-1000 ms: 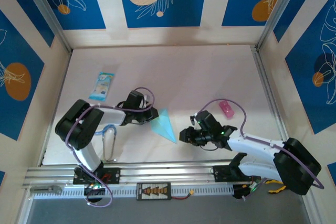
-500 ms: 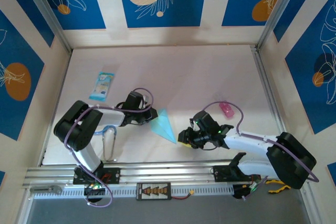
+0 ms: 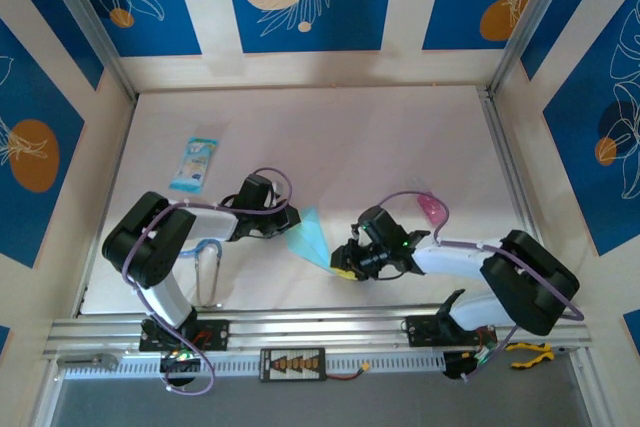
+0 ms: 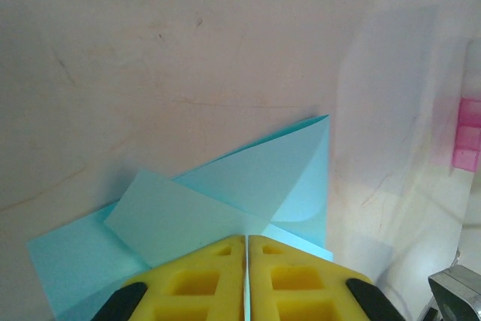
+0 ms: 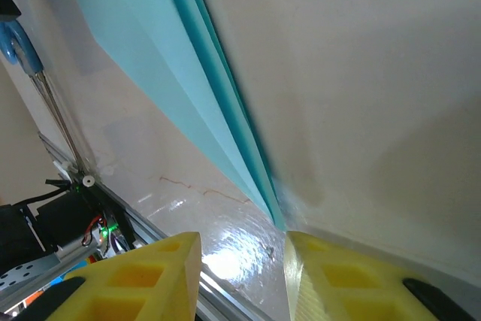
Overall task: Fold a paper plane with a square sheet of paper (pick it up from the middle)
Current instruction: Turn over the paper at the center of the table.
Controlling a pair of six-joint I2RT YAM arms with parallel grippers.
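From above, the light is bright, even and diffuse. The pale table (image 3: 380, 137) is nearly washed out, with a faint pink cast, and the arms throw only soft, short shadows beneath them. The left wrist view is warmer in tone. To the right of the left gripper (image 4: 246, 240) a dim grey band of shadow crosses the surface, and the pink item (image 4: 467, 133) beyond it is smeared and out of focus. In the right wrist view a white patch of glare sits just ahead of the right gripper (image 5: 242, 246), whose yellow fingers (image 5: 143, 280) are blurred by closeness. The paper plane (image 5: 173, 73) casts a diffuse shadow to its right.
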